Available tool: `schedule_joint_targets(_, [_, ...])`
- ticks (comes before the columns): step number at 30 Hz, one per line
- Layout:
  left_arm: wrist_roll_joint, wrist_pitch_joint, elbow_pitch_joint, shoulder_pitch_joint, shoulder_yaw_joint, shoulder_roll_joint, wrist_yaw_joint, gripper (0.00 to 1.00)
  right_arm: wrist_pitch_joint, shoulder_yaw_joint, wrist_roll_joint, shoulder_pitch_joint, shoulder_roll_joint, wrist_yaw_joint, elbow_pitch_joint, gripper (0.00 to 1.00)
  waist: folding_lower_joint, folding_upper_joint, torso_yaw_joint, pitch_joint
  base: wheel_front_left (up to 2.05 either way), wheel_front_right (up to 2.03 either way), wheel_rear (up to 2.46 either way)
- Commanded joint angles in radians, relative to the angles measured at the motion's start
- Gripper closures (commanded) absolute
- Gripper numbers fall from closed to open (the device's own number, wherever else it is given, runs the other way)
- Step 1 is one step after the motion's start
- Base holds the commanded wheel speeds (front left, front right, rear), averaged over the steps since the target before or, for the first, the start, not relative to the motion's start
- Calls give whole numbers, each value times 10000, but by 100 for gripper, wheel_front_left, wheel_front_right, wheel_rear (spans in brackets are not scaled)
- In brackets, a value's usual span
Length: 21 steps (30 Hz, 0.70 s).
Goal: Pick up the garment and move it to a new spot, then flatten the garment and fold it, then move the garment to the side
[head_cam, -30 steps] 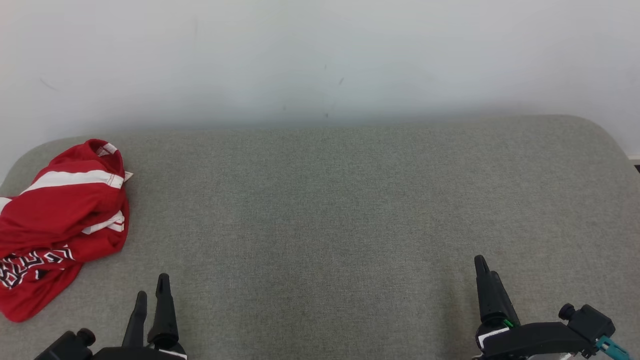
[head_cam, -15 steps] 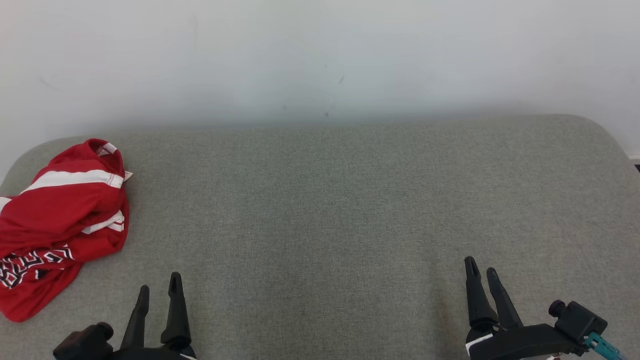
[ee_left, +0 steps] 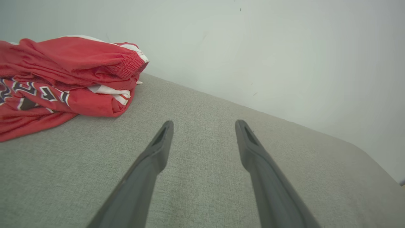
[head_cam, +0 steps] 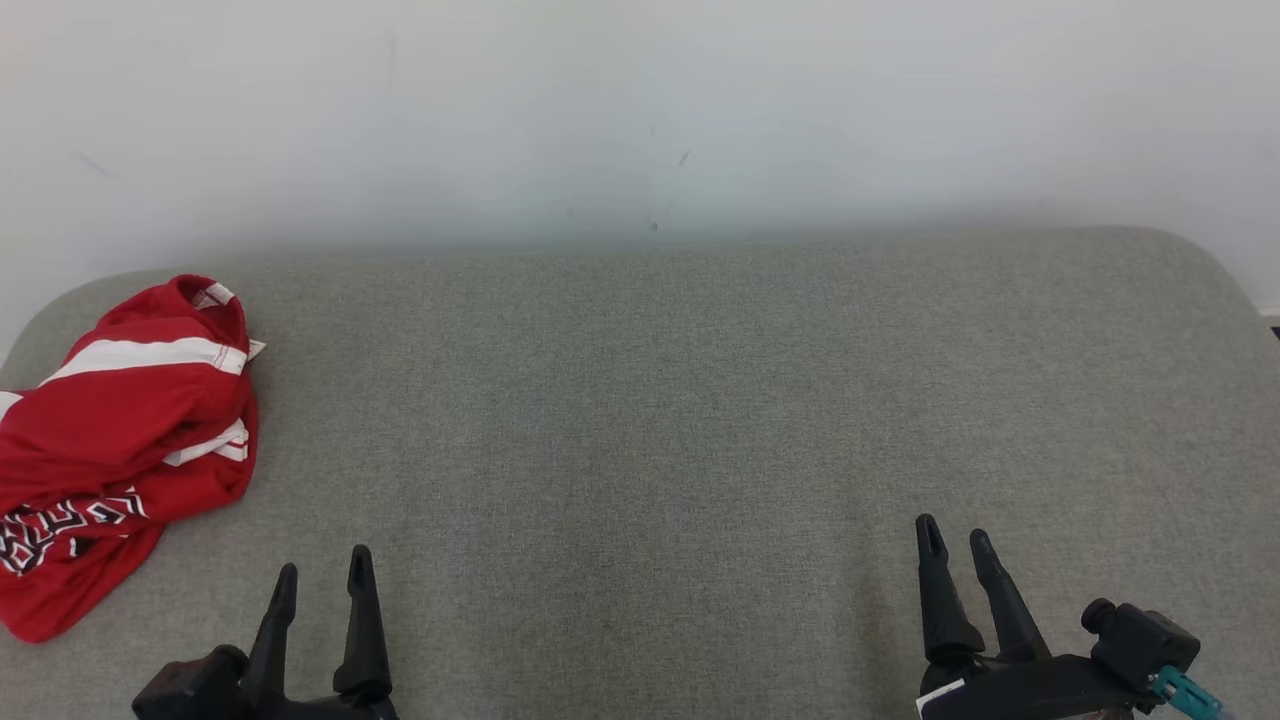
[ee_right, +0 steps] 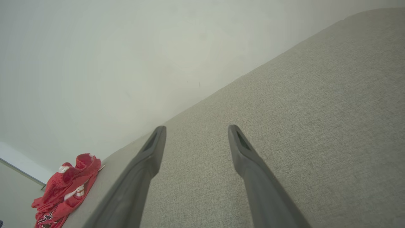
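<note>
Far left, red garment [head_cam: 120, 440], long axis front-to-back

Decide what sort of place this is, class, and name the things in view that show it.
Probably a plain indoor test room set up for folding work: a wide grey fabric-covered surface stands against a bare white wall, and one crumpled red garment lies at its left end.

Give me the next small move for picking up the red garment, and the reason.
Probably swing the left gripper leftward toward the red garment, jaws open. The garment lies bunched at the left end of the grey cushion, apart from both grippers. The left gripper is the nearer one, and it is open and empty, like the right gripper.
</note>
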Motion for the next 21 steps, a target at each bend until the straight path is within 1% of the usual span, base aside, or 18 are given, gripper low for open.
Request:
schedule_joint_targets(1, [277,-108,-127,-7,-15,63,33,0,-112,43,-299,7,-2,-13,-122,0,0,0,-1,7,0,0,0])
schedule_joint_targets(6, [794,-232,-164,28,-65,76,49,0,-222,85,-794,35,0,-14,-146,0,0,0,-3,21,0,0,0])
schedule_joint_targets(10, [1084,-327,-163,51,-96,96,-66,0,-316,94,-1144,50,0,-14,-168,0,0,0,-2,39,0,0,0])
schedule_joint_targets(21, [1974,-561,-217,153,-13,77,-112,0,-556,-36,-2101,146,1,-16,-173,0,0,0,9,28,0,0,0])
